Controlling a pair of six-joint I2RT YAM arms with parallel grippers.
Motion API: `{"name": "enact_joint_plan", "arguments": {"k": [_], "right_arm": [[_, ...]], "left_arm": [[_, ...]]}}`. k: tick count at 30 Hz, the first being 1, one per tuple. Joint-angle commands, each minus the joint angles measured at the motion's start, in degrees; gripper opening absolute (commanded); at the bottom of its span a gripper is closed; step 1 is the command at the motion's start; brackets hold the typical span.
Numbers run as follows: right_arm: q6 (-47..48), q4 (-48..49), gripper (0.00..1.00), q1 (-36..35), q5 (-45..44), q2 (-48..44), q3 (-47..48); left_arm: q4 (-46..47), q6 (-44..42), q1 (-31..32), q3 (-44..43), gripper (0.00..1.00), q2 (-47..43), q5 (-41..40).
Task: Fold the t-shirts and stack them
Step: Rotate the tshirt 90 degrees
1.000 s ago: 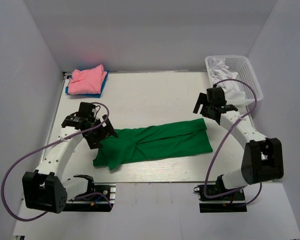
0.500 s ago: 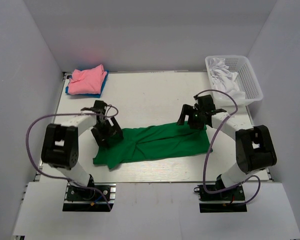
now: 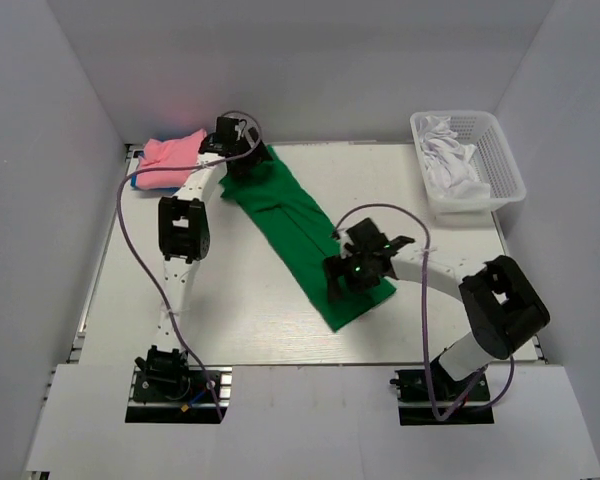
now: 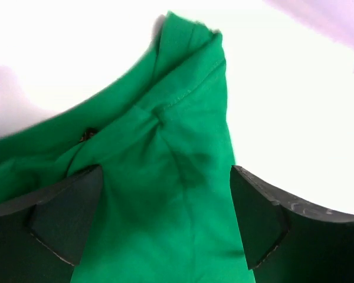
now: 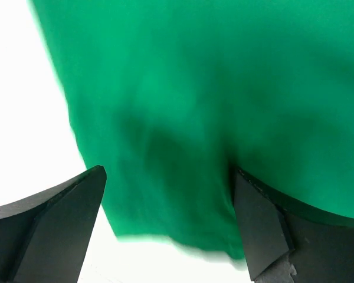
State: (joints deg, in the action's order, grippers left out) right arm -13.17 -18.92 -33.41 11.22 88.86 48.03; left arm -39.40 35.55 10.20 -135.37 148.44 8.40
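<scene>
Green is the long strip that lies slantwise on the counter (image 3: 230,300): the green t-shirt (image 3: 300,230) reaches from the far left, beside the stack, down to the near middle. The left arm is stretched far out, and the left claw (image 3: 242,158) is at the far end of this shirt. In the left wrist view its two fingers stand wide apart, released, with a bunched, seamed edge of the green cloth under and between them. The right claw (image 3: 348,275) is over the near end of the shirt. It is released too, its fingers spread with flat green cloth below and the shirt's edge close by. At the far left corner a folded pink t-shirt (image 3: 172,153) rests on a blue t-shirt (image 3: 143,182). At the far right stands a white mesh basket (image 3: 500,150) with white cloth (image 3: 450,165) crumpled inside.
</scene>
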Motion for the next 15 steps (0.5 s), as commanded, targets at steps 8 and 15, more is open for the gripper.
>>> {"name": "enact_joint_plan", "arguments": {"k": [8, 15], "right_arm": [[12.4, -19.4, 0.9, -20.9, 12.9, 7.0, 10.0], [13.9, -16.7, 0.9, -24.1, 12.2, 3.7, 12.0]], "left_arm": [[32.4, 17.9, 5.1, -7.6, 1.0, 19.7, 10.6], [46.2, 19.1, 8.7, -8.8, 1.0, 18.1, 11.5]]}}
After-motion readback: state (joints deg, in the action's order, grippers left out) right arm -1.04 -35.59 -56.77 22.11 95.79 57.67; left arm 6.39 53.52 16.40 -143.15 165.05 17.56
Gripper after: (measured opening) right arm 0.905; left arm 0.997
